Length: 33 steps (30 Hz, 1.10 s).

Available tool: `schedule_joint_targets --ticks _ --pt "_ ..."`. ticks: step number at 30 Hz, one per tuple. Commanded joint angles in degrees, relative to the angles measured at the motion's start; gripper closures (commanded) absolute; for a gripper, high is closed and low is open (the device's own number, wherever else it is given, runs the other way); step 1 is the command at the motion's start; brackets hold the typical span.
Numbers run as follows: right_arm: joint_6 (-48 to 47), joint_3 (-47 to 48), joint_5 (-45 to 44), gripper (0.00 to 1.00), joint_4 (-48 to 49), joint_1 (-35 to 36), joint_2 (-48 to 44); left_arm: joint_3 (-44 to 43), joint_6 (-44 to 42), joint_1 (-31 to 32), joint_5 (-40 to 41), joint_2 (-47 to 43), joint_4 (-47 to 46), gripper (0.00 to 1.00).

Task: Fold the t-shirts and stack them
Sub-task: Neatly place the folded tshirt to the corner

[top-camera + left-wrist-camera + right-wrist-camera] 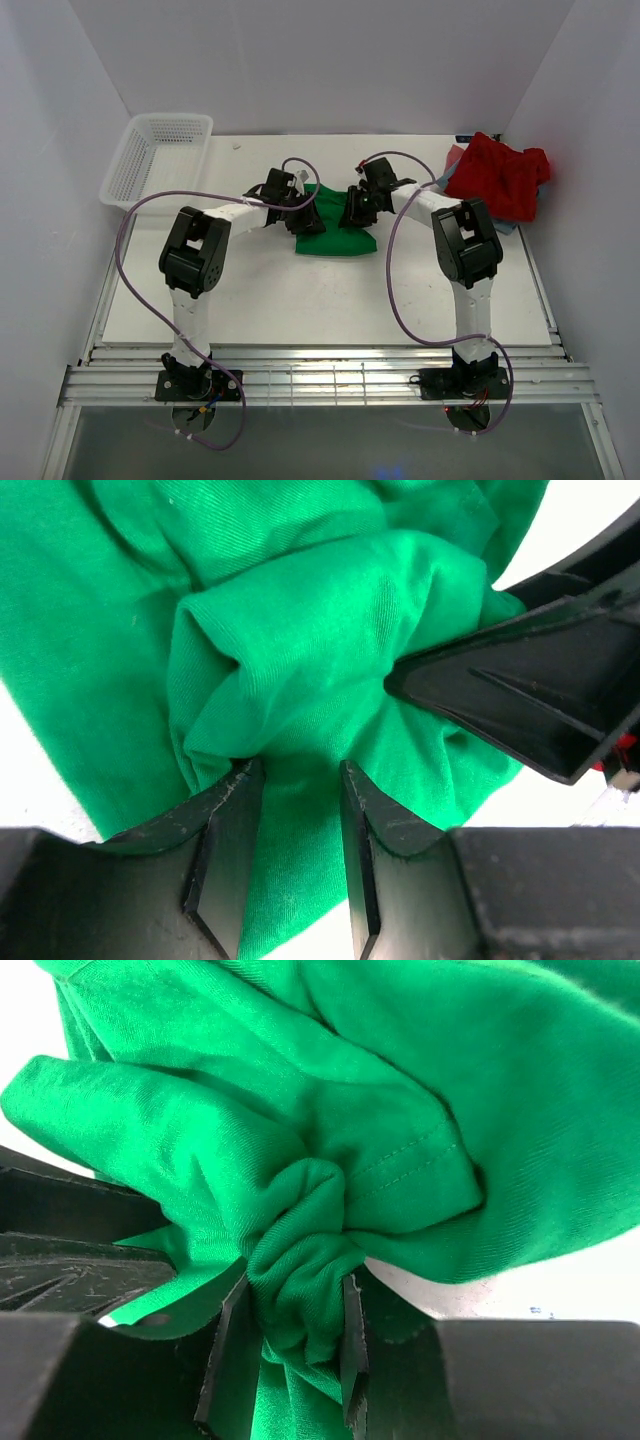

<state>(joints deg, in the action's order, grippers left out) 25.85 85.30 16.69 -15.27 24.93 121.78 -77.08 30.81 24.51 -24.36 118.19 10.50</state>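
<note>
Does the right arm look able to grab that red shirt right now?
Not straight away, I think: its jaws are shut on the green t-shirt, so it must let go first. Otherwise nothing lies between it and the red t-shirt.

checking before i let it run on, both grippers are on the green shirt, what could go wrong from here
1. The right gripper pinches a bunched wad of the green t-shirt, not a flat edge, so any fold may come out creased or lopsided.
2. The grippers sit close together; the left wrist view shows the right one's finger beside the left one's, so they might collide when moving.
</note>
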Motion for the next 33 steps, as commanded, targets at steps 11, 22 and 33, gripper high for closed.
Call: schedule_joint_targets --ticks 11,22,33 --pt "-14.8 28.7 -18.9 0.92 -29.5 -5.8 0.2 -3.5 -0.3 -1.1 5.5 -12.0 10.9 0.52" --pt "-18.6 30.7 -26.5 0.92 -34.7 -14.0 -5.3 -0.2 0.0 -1.8 5.4 -14.2 10.8 0.52" --pt "-22.5 42.9 -28.3 0.92 -35.1 -21.5 -6.1 1.3 -0.5 -1.8 4.0 -12.9 10.6 0.53"
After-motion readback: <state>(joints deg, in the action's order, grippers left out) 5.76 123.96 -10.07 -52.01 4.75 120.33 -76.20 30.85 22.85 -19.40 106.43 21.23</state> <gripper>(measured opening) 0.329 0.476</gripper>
